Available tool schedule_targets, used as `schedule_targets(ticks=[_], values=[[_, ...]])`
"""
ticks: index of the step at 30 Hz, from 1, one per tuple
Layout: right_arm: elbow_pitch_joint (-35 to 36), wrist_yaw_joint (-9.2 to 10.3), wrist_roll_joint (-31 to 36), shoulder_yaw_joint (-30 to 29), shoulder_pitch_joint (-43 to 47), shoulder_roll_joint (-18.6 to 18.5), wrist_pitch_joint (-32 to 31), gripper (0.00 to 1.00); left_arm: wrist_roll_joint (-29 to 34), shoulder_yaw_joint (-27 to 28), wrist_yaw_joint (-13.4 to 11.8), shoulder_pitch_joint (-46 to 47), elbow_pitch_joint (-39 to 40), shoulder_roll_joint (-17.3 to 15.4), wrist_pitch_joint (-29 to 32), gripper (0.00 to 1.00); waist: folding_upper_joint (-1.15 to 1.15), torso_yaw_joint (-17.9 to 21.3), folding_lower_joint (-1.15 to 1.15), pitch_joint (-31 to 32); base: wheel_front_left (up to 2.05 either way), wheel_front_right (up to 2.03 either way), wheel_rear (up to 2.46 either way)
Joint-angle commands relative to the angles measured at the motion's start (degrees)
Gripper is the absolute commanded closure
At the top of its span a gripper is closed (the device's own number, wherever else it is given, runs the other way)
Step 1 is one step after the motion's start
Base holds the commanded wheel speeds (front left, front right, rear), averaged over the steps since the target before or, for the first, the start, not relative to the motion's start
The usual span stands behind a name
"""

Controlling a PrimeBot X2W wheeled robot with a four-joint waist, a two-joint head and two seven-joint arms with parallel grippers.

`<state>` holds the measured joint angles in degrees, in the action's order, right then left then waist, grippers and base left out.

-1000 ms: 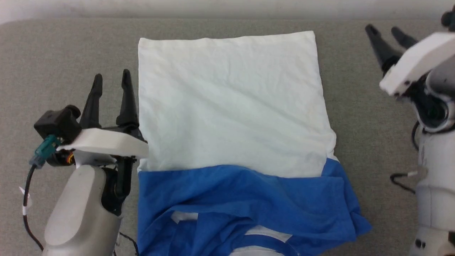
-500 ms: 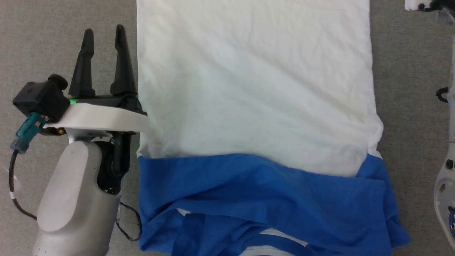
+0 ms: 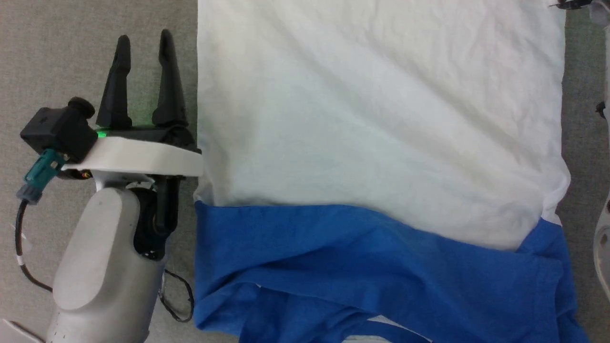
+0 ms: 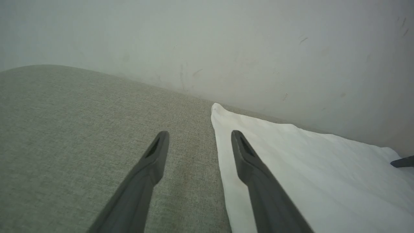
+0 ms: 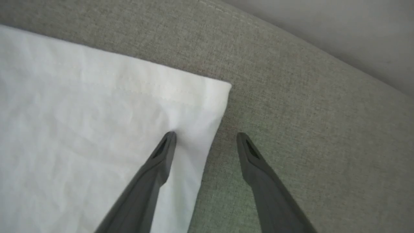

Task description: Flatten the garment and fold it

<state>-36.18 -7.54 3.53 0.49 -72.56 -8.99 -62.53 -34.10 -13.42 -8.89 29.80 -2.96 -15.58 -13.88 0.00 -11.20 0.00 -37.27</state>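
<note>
Nearest the robot, the garment (image 3: 371, 119) bunches in rumpled blue folds, with sleeves and shoulders tucked in on themselves. Beyond them the white body lies fairly smooth and flat on the grey cushion (image 3: 47, 47), its long axis running straight away from the robot. The left fingers (image 3: 167, 81) stand wide apart and empty just beside the left edge, well beyond the blue-white line. They point along that edge, with the far corner well ahead of them. Farther out, the right fingers (image 5: 152, 174) are equally spread and hold nothing. They straddle the right edge, one over cloth and one over bare cushion, and the hem corner lies just ahead. The right arm looks the nearer to the hem.
</note>
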Motion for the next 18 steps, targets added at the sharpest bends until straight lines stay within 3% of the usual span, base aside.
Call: schedule_targets(ticks=[1,2,3,5,13,18], values=[[-0.55,0.05,-0.24,0.43,0.49,-0.15,-0.55,0.00,0.11,-0.11,-0.12,1.30,-0.15,0.14,0.00,0.00,0.00,-0.15,0.00,-0.44,0.00,0.00,0.00],[-0.64,0.05,-0.43,0.74,0.66,-0.27,-1.05,0.00,0.06,-0.13,-0.11,1.51,-0.21,0.12,0.11,0.00,0.00,-0.11,0.00,-0.50,0.00,0.00,0.00],[-0.59,0.05,-0.71,1.00,0.76,-0.37,-1.41,0.55,0.00,-0.16,-0.05,1.79,-0.27,0.03,0.31,0.00,0.00,-0.04,0.00,-0.55,0.00,0.00,0.00],[-0.19,0.05,-1.43,1.33,0.88,-0.55,-1.41,1.00,-0.07,-0.24,0.02,2.50,-0.30,-0.16,0.80,0.00,0.00,0.09,0.00,-0.67,0.00,0.00,0.00],[1.66,0.05,-3.41,1.66,0.76,-1.30,1.64,1.00,-0.84,-0.56,0.77,9.13,-0.80,-2.18,6.51,0.00,0.00,1.08,0.00,-0.82,0.00,0.00,0.00],[1.86,0.05,-4.25,2.96,-0.22,-0.90,3.77,1.00,-2.08,-1.81,1.88,18.22,-3.76,-5.32,17.61,0.00,0.00,2.40,0.00,-0.90,0.00,0.00,0.00]])
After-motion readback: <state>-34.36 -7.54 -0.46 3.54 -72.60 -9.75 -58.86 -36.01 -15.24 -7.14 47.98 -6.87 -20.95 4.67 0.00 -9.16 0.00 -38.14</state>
